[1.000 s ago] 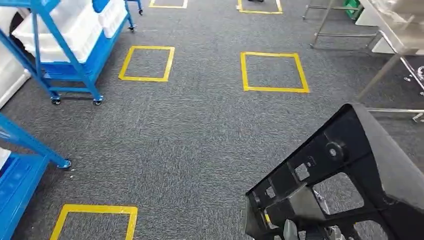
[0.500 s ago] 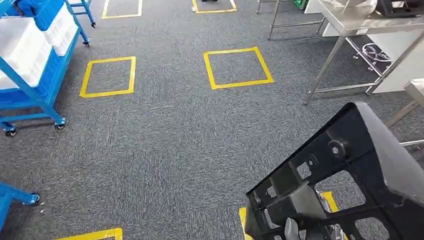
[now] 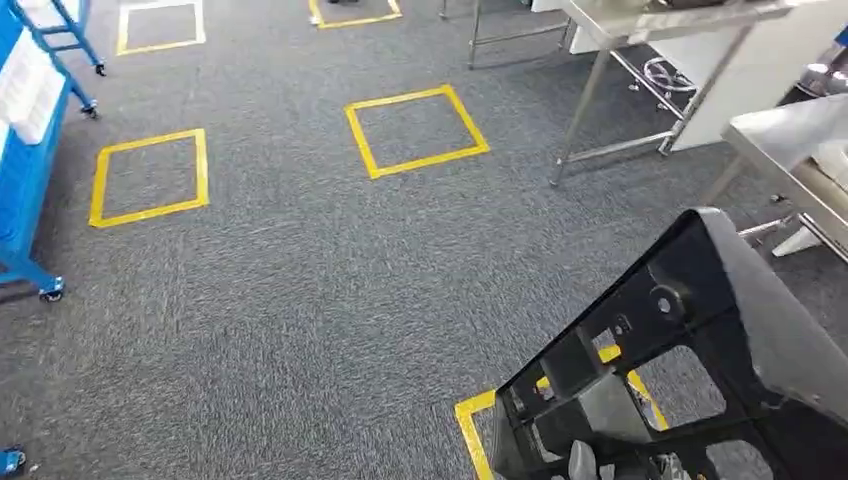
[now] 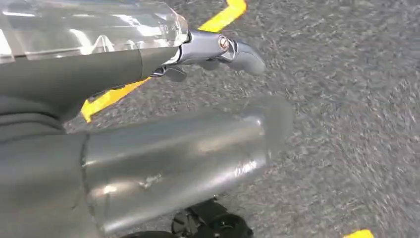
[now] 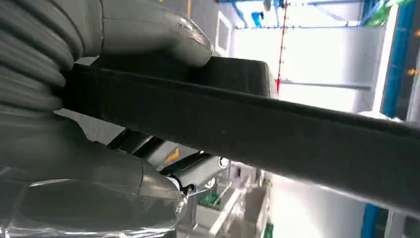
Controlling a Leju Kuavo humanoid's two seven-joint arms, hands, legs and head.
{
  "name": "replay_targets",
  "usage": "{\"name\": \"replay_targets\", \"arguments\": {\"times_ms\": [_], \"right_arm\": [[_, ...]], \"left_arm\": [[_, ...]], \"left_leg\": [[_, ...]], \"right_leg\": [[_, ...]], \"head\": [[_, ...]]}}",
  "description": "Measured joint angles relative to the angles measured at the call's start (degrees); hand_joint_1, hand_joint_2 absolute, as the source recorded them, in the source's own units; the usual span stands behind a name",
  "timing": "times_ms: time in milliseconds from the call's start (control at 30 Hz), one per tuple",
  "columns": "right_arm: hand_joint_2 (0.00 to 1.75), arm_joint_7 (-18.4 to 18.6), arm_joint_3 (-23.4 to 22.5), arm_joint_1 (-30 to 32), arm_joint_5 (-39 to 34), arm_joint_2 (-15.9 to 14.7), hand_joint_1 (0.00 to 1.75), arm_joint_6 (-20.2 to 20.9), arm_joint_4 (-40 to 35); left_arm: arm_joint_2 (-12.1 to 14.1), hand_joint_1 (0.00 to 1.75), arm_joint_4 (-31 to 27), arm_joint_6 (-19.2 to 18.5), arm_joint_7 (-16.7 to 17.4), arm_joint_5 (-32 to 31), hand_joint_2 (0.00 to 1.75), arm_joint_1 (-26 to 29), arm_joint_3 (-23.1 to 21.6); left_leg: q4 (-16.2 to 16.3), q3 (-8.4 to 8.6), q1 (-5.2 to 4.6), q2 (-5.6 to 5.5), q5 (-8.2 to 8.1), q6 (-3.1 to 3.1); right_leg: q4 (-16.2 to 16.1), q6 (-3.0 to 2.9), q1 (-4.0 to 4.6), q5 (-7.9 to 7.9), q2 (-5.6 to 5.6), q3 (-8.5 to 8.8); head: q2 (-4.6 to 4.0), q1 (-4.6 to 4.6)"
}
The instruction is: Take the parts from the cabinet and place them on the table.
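Your right hand (image 5: 99,114) grips the black part (image 3: 690,370), a flat plastic frame with cut-out windows, its thick thumb lying over one face and darker fingers under the other; in the head view the part is held tilted at the lower right above the grey carpet (image 3: 300,300). Your left hand (image 4: 163,148) hangs over the carpet, holding nothing, its fingers apart. Yellow tape squares (image 3: 415,130) mark the floor, steel tables (image 3: 640,20) stand at upper right, and a blue rack (image 3: 25,160) stands at far left.
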Motion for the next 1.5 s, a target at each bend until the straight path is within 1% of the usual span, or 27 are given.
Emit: {"name": "replay_targets", "arguments": {"times_ms": [67,133,167,233,267,333,367,400,433,567,633,667,733,767,800,867,900,933,1067,1100,1167,1233,1267,1333,1400,1467,1500], "right_arm": [[1.75,0.07,-0.02,0.14,0.0,0.0,1.75,-0.15,-0.2],[1.75,0.02,0.04,0.1,0.02,0.0,1.75,-0.18,-0.31],[1.75,0.15,0.11,-0.14,0.02,0.0,1.75,-0.22,-0.31],[1.75,0.24,0.11,-0.04,0.02,0.0,1.75,-0.31,-0.29],[1.75,0.26,0.11,-0.03,0.02,0.0,1.75,-0.33,-0.29],[1.75,0.46,0.11,-0.01,0.02,0.0,1.75,-0.35,-0.29],[1.75,0.55,0.11,-0.02,0.02,0.0,1.75,-0.35,-0.29],[1.75,0.63,0.11,-0.04,0.02,0.0,1.75,-0.41,-0.29],[1.75,0.7,0.11,-0.1,0.02,0.0,1.75,-0.46,-0.29],[1.75,0.98,0.26,-0.03,0.02,-0.02,1.75,-0.55,-0.29],[1.75,0.96,0.31,-0.07,0.02,-0.04,1.75,-0.68,-0.29],[1.75,1.01,0.31,-0.36,0.02,-0.04,1.75,-0.68,-0.29],[1.75,1.0,0.37,-0.42,0.02,-0.07,1.75,-0.7,-0.26],[1.75,1.03,0.37,-0.38,0.02,-0.07,1.75,-0.81,-0.22],[1.75,1.03,0.37,-0.39,0.02,-0.11,1.75,-0.83,-0.13],[1.75,1.03,0.37,-0.4,0.02,-0.11,1.75,-0.85,-0.13],[1.75,1.03,0.37,-0.4,0.02,-0.11,1.75,-0.85,-0.13],[1.75,1.05,0.39,-0.52,0.02,-0.13,1.75,-0.85,-0.11],[1.75,1.03,0.48,-0.46,0.02,-0.13,1.75,-0.94,-0.15],[1.75,1.03,0.5,-0.42,0.02,-0.13,1.75,-0.96,-0.15],[1.75,1.01,0.59,-0.59,0.02,-0.13,1.75,-0.96,-0.18],[1.75,1.03,0.61,-0.63,0.02,-0.13,1.75,-0.94,-0.13],[1.75,1.03,0.61,-0.63,0.0,-0.13,1.75,-0.94,-0.11],[1.75,1.05,0.61,-0.58,0.0,-0.13,1.75,-0.94,-0.11],[1.75,1.05,0.61,-0.59,0.0,-0.13,1.75,-0.98,-0.11],[1.75,1.07,0.61,-0.66,-0.02,-0.13,1.75,-1.07,-0.09],[1.75,1.09,0.63,-0.7,0.0,-0.18,1.75,-1.09,-0.07]], "left_arm": [[-0.15,0.0,0.0,-0.05,-0.04,0.0,0.0,-0.13,0.02],[-0.13,0.0,0.0,-0.09,-0.18,0.02,0.0,-0.16,0.04],[-0.13,0.0,0.0,-0.11,-0.17,0.07,0.0,-0.12,0.11],[-0.13,0.0,0.0,-0.15,-0.11,0.2,0.0,0.25,0.26],[-0.13,0.0,0.0,-0.13,-0.09,0.2,0.0,0.38,0.33],[-0.13,0.0,-0.04,0.54,0.39,0.2,0.0,0.36,0.44],[-0.13,0.0,-0.09,0.68,0.7,0.2,0.0,0.31,0.48],[-0.13,0.0,-0.09,0.68,0.81,0.13,0.0,0.34,0.57],[-0.15,0.0,-0.09,0.57,0.92,-0.09,0.0,0.31,0.7],[-0.28,0.0,-0.09,0.0,0.85,-0.31,0.0,-0.02,1.07],[-0.33,0.0,-0.15,-0.09,0.68,-0.68,0.0,-0.11,1.2],[-0.31,0.0,-0.17,-0.07,0.66,-0.83,0.0,0.1,1.31],[-0.28,0.0,-0.26,0.06,0.63,-0.83,0.0,0.34,1.4],[-0.28,0.0,-0.28,0.04,0.63,-0.83,0.0,0.38,1.42],[-0.28,0.0,-0.28,0.0,0.61,-0.83,0.0,0.34,1.42],[-0.28,0.0,-0.28,-0.09,0.52,-0.83,0.0,0.22,1.42],[-0.31,0.0,-0.28,-0.15,0.44,-0.83,0.0,0.2,1.42],[-0.31,0.0,-0.28,-0.2,0.39,-0.83,0.0,0.28,1.42],[-0.28,0.0,-0.28,-0.5,0.22,-0.94,0.0,-0.03,1.44],[-0.2,0.0,-0.31,-0.55,0.19,-0.94,0.0,-0.09,1.44],[-0.22,0.0,-0.31,-0.57,0.09,-0.94,0.0,-0.18,1.44],[-0.22,0.0,-0.31,-0.61,0.13,-0.96,0.0,0.16,1.44],[-0.2,0.0,-0.31,-0.61,0.13,-0.94,0.0,0.31,1.44],[-0.17,0.0,-0.31,-0.59,0.15,-0.87,0.0,0.43,1.46],[-0.04,0.0,-0.31,-0.72,0.15,-0.87,0.0,0.35,1.46],[0.0,0.0,-0.31,-1.18,0.11,-0.87,0.0,0.34,1.51],[0.02,0.0,-0.31,-1.29,0.15,-0.9,0.0,0.38,1.57]], "left_leg": [[-0.54,0.85,-0.29,1.33,-0.3,-0.76],[3.35,-0.5,0.1,-5.07,-2.99,-0.98],[7.46,-2.52,0.12,-6.59,-5.14,-1.08],[15.82,-6.78,0.17,-7.25,-8.3,-1.34],[16.92,-7.59,0.16,-7.25,-7.8,-1.4],[10.78,-5.34,0.2,-7.57,-2.77,-1.37],[5.74,-3.21,0.29,-8.53,0.11,-1.35],[1.58,-1.59,0.47,-10.8,1.4,-1.21],[0.74,-1.07,0.38,-12.71,0.26,-1.06],[0.09,-0.77,0.38,-10.17,0.73,0.58],[-0.69,-0.41,0.48,-8.72,1.07,1.4],[-0.8,-0.36,0.37,-7.84,1.08,1.44],[-0.78,-0.35,0.24,-6.04,0.85,1.53],[-0.78,-0.29,0.23,-5.15,0.68,1.48],[-0.78,-0.1,0.23,-4.37,0.5,1.39],[-0.79,0.65,0.23,-2.91,0.0,1.15],[-0.82,1.17,0.21,-2.3,-0.3,0.91],[-0.88,1.32,0.04,-1.81,-0.6,0.61],[-1.41,2.93,-0.15,1.05,-1.33,-0.69],[-0.99,3.02,0.25,0.21,-1.93,-1.04],[4.79,0.56,0.34,-5.72,-5.57,-1.15],[13.88,-4.13,0.36,-7.16,-9.45,-1.33],[16.51,-5.75,0.36,-7.21,-9.71,-1.41],[13.38,-5.33,0.36,-7.28,-5.82,-1.32],[3.82,-1.74,0.47,-8.97,0.17,-1.1],[0.59,-0.73,0.58,-13.53,-0.33,-0.88],[0.99,-0.87,0.53,-12.66,-0.23,-0.58]], "right_leg": [[-1.31,-0.61,-0.52,0.67,1.82,0.88],[-2.17,-0.98,-0.98,1.22,2.92,1.33],[-2.12,-1.03,-1.12,1.23,3.78,1.26],[-1.85,-1.26,-1.03,1.08,5.7,1.13],[-1.61,-1.26,-1.03,1.02,6.68,1.09],[-1.02,-0.95,-1.15,0.68,8.82,1.16],[-0.57,-0.7,-1.26,0.42,9.64,1.2],[-0.04,-0.43,-1.44,0.09,10.32,1.1],[0.55,0.0,-1.08,-0.18,10.9,0.66],[0.19,1.45,-1.46,0.27,13.5,-0.07],[2.9,1.69,-1.2,-1.73,7.21,-1.18],[7.16,2.0,-1.28,-4.11,5.35,-3.45],[15.62,2.37,-1.68,-7.27,4.52,-8.04],[17.44,2.52,-1.85,-7.17,4.38,-9.27],[16.31,2.59,-1.97,-5.62,4.28,-8.96],[7.7,2.28,-1.97,-0.36,3.18,-4.7],[2.26,1.8,-1.71,1.99,1.01,-1.78],[0.2,1.3,-0.86,1.07,-2.78,-0.69],[-0.36,0.48,-0.47,1.11,0.72,-0.8],[-1.11,0.02,-1.46,1.58,1.6,-0.05],[-1.26,-0.66,-1.47,1.62,2.89,-0.09],[-1.21,-0.87,-1.4,1.49,4.65,-0.1],[-1.09,-0.88,-1.36,1.48,5.71,-0.1],[-0.65,-0.73,-1.39,1.3,7.88,0.02],[0.07,-0.25,-1.56,0.86,9.61,0.07],[1.04,0.38,-1.46,0.41,10.82,-0.57],[0.84,0.79,-1.68,0.66,11.49,-0.82]], "head": [[0.0,-0.04],[0.0,-0.24],[0.0,-0.26],[0.0,-0.39],[0.0,-0.41],[0.0,-0.41],[0.0,-0.44],[0.0,-0.44],[0.0,-0.35],[0.0,-0.52],[0.0,0.05],[0.0,0.09],[0.0,0.09],[0.0,0.04],[0.0,0.09],[0.0,0.11],[0.0,0.09],[0.0,0.04],[0.0,0.07],[0.0,0.04],[0.0,-0.41],[-0.02,-0.5],[0.0,-0.55],[0.0,-0.52],[0.0,-0.52],[-0.02,-0.52],[0.0,-0.52]]}}
